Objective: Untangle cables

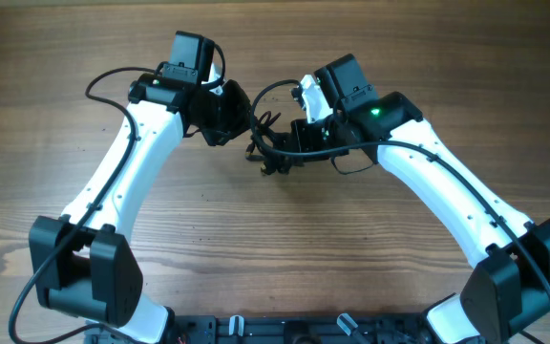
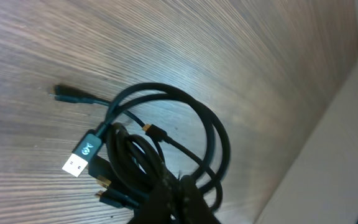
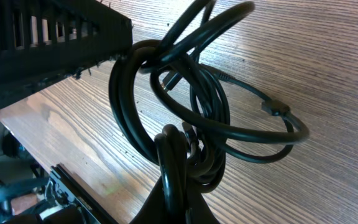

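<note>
Cables [image 1: 268, 149] are hanging as one dark knot above the middle of the wooden worktop [image 1: 275, 253], right in the narrow gap between the two arms' tips. In the left wrist view they are showing as thin black cords wound into loose overlapping loops [image 2: 160, 88], with several strands crossing each other at the lower edge of the coil. A flat USB plug [image 2: 78, 163] with a silver end and a teal-black shell is sticking out to the left, a small dark plug [image 2: 64, 93] is pointing away above it, and a tiny gold-tipped plug [image 2: 149, 129] is lying inside the ring. The left fingers [image 2: 174, 202] are close beside the bundle where the strands are gathering at the bottom of that view. In the right wrist view the same loops [image 3: 118, 106] are arching upward, one thinner loop is swinging out to the right over the wood grain, and the right fingers [image 3: 173, 190] are pinching a thick strand that is rising straight out of them. Only the right fingers are gripping the coil, with the left ones very close to them. Whether the lowest loops are touching the worktop I cannot tell.
</note>
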You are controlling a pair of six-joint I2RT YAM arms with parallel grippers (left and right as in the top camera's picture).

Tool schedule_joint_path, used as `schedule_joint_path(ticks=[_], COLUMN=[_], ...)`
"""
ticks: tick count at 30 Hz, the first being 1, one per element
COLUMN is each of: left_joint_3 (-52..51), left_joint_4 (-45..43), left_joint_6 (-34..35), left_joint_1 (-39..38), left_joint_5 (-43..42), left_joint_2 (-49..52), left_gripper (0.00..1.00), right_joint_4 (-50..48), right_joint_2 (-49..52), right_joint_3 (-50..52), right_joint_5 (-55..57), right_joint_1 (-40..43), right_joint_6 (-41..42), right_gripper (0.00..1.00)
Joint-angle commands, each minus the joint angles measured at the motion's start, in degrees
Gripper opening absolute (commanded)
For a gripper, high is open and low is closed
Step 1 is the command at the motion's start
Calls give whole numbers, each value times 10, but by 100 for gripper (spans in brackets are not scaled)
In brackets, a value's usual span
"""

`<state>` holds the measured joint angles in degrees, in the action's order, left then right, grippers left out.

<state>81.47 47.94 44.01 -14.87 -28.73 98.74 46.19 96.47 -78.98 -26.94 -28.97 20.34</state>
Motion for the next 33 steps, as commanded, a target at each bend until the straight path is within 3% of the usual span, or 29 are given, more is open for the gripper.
schedule_joint_path(ticks=[1,2,4,5,8,10,20,33], left_joint_3=[-1,-1,-1,-1,-1,-1,-2,-2], left_joint_4=[0,4,14,16,10,10,8,-7], left_joint_6=[-75,-76,-74,-74,-73,-73,39,77], left_joint_1=[4,4,3,2,-6,-9,-25,-27], left_joint_5=[-64,-64,-63,-60,-31,-14,-12,-14], left_joint_2=[-29,-32,-32,-31,-31,-31,-7,15], left_gripper=[26,41,61,65,61,83,39,20], right_joint_4=[-7,-7,-7,-7,-8,-9,-9,-12], right_joint_2=[-8,-8,-8,-8,-8,-8,-8,-8], right_joint_3=[-1,-1,-1,-1,-1,-1,-1,-1], right_joint_5=[-16,-16,-16,-16,-16,-16,-16,-16], right_joint_1=[1,1,1,1,1,1,1,1], right_joint_6=[-3,-2,-3,-2,-2,-3,-2,9], right_gripper=[5,5,5,5,5,5,6,5])
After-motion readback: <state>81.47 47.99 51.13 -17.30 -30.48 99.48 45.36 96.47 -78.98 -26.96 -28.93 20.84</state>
